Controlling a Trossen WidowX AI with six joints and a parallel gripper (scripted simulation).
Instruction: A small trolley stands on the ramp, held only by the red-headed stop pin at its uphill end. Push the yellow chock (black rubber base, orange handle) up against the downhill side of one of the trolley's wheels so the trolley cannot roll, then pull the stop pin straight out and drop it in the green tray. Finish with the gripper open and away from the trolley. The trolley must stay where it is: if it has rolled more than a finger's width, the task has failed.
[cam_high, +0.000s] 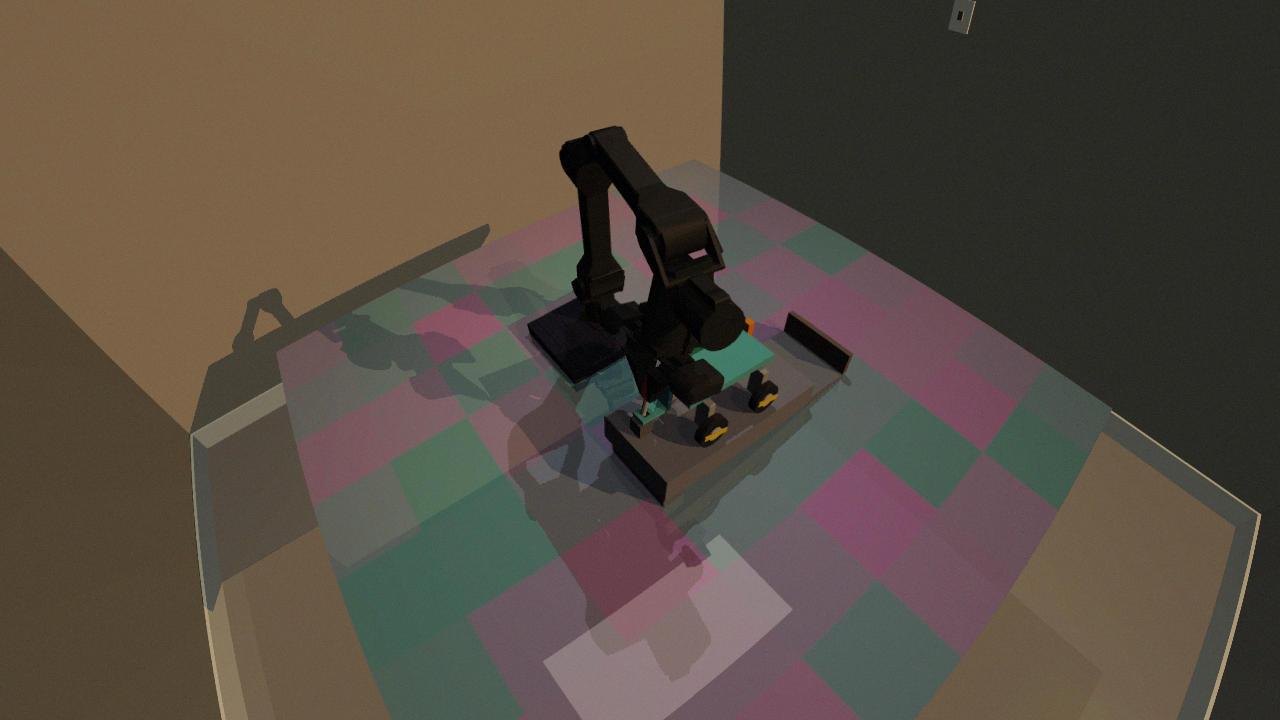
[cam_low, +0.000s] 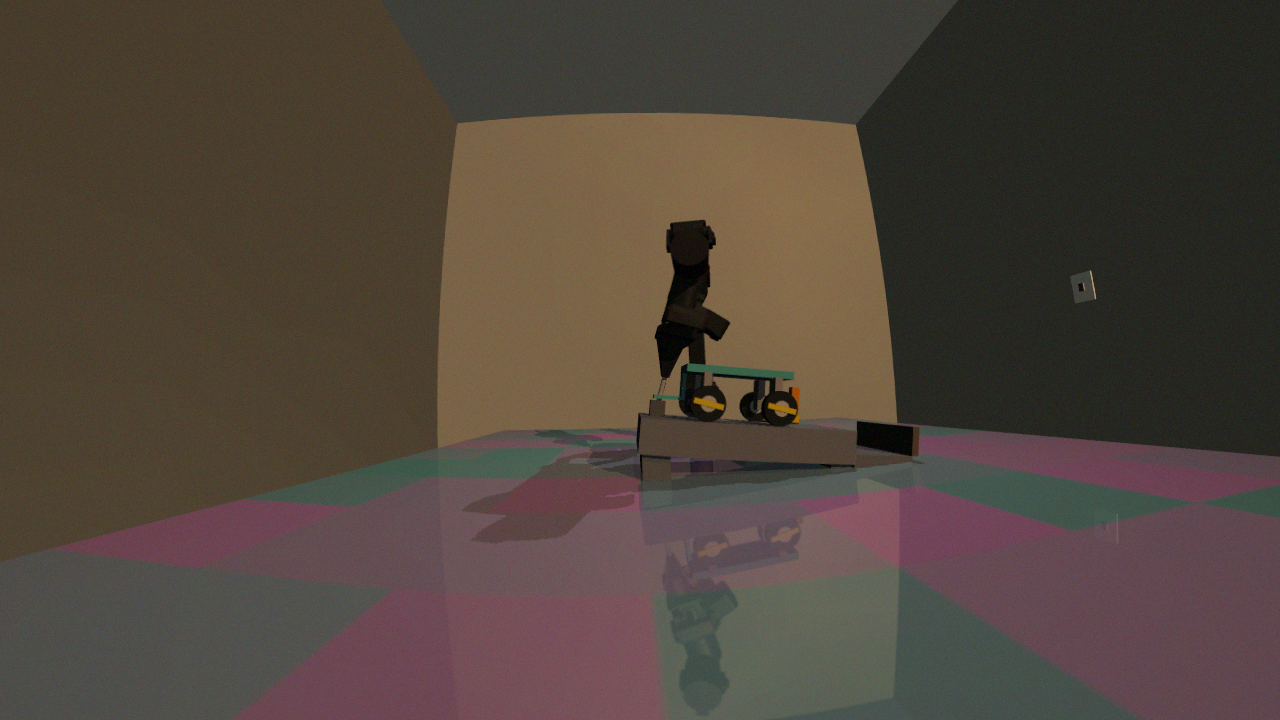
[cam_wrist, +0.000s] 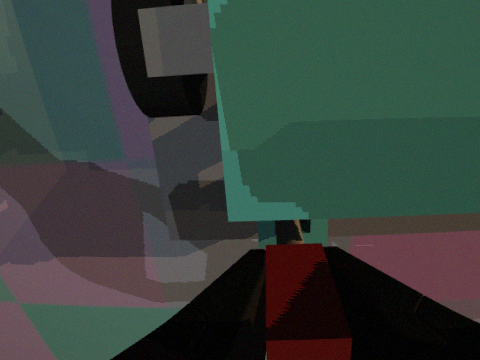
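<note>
one yellow chock with orange handle (cam_high: 749, 325) (cam_low: 794, 402), apparently placed, contact hidden; one red-headed metal stop pin (cam_high: 645, 386) (cam_low: 662, 386) (cam_wrist: 305, 295), head pinched by the black gripper (cam_high: 644, 394) (cam_low: 665, 375) (cam_wrist: 292, 264), at the ramp (cam_high: 662, 456) (cam_low: 751, 440) end away from the counter's (cam_high: 877, 510) (cam_low: 447, 626) (cam_wrist: 65, 330) right corner; extraction, tray drop, release outstanding.

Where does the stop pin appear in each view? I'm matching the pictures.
Top: just below centre, a red sliver of the stop pin.
Exterior: just right of centre, low; pale shaft only, below the pincer.
Wrist: bottom, right of centre, large red head.
Shared landmark: trolley's green deck.
</note>
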